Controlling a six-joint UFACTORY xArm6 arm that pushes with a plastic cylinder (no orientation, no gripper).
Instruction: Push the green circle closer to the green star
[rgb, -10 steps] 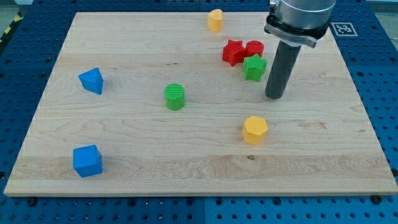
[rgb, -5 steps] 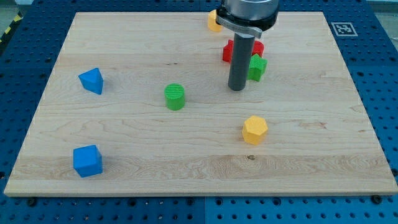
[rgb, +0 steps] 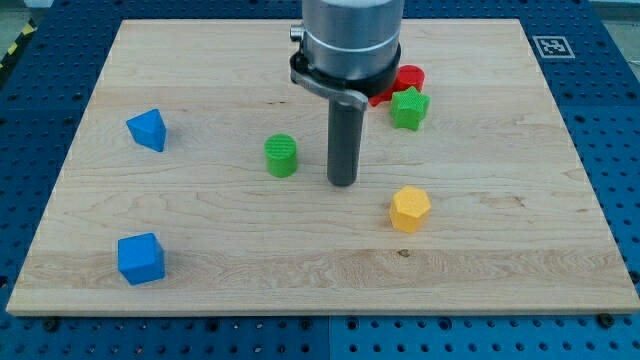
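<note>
Pale wooden board (rgb: 200, 230); my tip (rgb: 343, 183), no claw, just right of ribbed green circle (rgb: 281, 156)

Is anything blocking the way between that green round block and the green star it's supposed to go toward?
Only my tip itself. It sits on the bare board just to the view's right of the green circle, roughly on the line toward the green star. No other block lies between them; the yellow block sits below that line.

A robotics lab bench: a pale wooden board (rgb: 200, 230) lies on a blue perforated mounting plate (rgb: 610, 120), with a printed fiducial marker (rgb: 549, 46) at the board's corner.
</note>
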